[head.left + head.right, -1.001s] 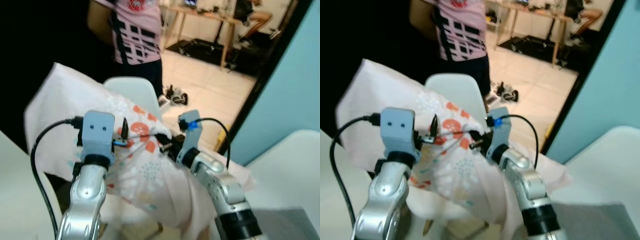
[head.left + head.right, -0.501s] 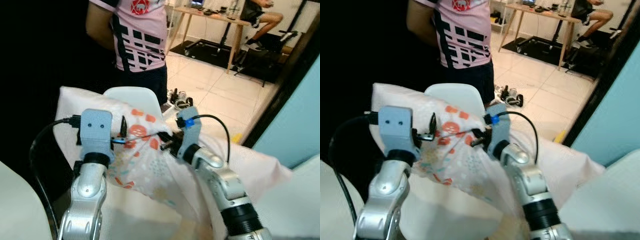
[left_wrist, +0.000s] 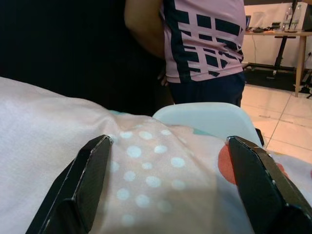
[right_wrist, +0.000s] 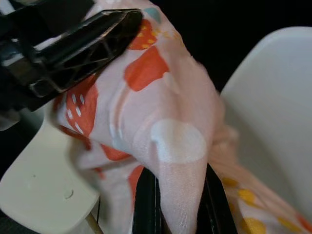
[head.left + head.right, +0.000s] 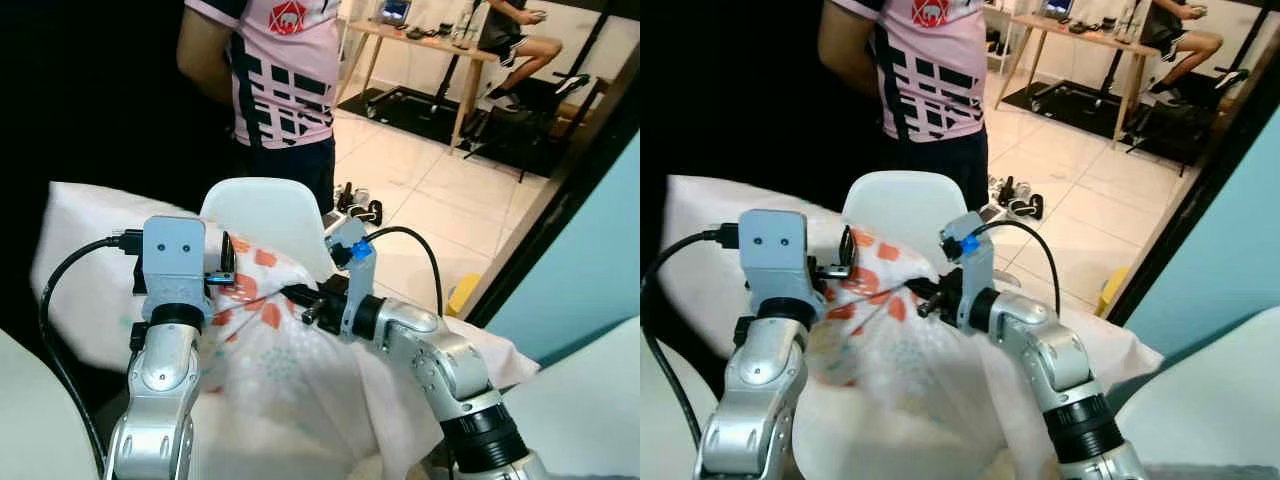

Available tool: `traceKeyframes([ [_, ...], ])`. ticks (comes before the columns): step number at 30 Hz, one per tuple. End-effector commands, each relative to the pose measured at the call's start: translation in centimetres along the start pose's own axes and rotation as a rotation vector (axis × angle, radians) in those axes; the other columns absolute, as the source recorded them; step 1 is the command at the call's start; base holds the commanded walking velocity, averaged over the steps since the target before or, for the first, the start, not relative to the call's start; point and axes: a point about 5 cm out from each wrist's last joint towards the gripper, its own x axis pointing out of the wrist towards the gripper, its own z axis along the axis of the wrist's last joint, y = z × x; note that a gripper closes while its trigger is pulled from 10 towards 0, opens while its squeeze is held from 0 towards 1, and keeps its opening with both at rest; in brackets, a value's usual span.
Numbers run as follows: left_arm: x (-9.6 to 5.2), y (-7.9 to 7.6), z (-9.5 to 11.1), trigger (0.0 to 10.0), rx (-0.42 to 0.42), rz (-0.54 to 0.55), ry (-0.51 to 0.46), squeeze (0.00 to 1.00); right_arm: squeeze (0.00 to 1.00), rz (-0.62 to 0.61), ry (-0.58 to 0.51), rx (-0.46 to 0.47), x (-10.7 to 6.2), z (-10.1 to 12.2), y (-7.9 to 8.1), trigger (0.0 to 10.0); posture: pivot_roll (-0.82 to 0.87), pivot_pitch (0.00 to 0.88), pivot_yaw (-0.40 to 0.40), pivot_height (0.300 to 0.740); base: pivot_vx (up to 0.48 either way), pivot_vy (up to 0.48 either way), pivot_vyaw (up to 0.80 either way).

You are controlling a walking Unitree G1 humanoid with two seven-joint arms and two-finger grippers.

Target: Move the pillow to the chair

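Observation:
A pale pink pillow (image 5: 270, 370) with orange and teal spots hangs between my two grippers, in front of a white shell chair (image 5: 262, 210). Its lower part droops over the chair seat and hides part of it. My left gripper (image 5: 227, 272) is open at the pillow's upper left part; in the left wrist view the fabric bulges between its wide-set fingers (image 3: 90, 180). My right gripper (image 5: 292, 296) is shut on a bunched fold near the pillow's top middle, and that fold (image 4: 170, 146) lies between its fingertips. The chair's backrest rises just behind both grippers.
A person in a pink and black shirt (image 5: 280, 70) stands right behind the chair. Another white chair (image 5: 590, 400) is at the lower right, beside a teal wall (image 5: 600, 250). Shoes (image 5: 358, 203) lie on the tiled floor, with a wooden desk (image 5: 440, 40) beyond.
Both grippers have moved level with the pillow, and the chair's backrest now shows above it. The camera has also shifted a little.

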Motion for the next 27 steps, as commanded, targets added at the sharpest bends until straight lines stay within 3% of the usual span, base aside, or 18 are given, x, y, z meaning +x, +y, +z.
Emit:
traceKeyframes([
  [1, 0.0, -0.1, 0.0, 10.0, -0.002, 0.009, 0.011, 0.00, 0.00, 0.027, -0.022, -0.055, -0.2, 0.7, 0.4, 10.0, 0.09, 0.000, -0.114, 0.670, 0.000, 0.000, 0.00],
  [9, 0.3, -0.2, 0.4, 10.0, -0.036, 0.016, 0.007, 0.00, 0.00, -0.010, 0.033, -0.104, 0.1, 0.7, -0.7, 10.0, 0.09, 0.000, -0.117, 0.640, 0.000, 0.000, 0.00],
  [19, 0.6, 0.1, 0.7, 10.0, -0.046, 0.036, 0.003, 0.00, 0.00, 0.024, 0.057, -0.148, 0.7, 1.0, -0.8, 10.0, 0.10, 0.000, -0.120, 0.595, 0.000, 0.000, 0.00],
  [21, 0.6, 0.6, 0.9, 10.0, -0.047, 0.055, 0.002, 0.00, 0.00, 0.102, 0.089, -0.214, 1.4, 1.2, -1.1, 10.0, 0.11, 0.000, -0.124, 0.585, 0.000, 0.000, 0.00],
  [27, 0.3, 0.9, 1.1, 10.0, -0.053, 0.069, 0.003, 0.00, 0.00, 0.177, 0.118, -0.297, 2.2, 2.5, -2.0, 10.0, 0.13, 0.000, -0.137, 0.570, 0.000, 0.000, 0.00],
])
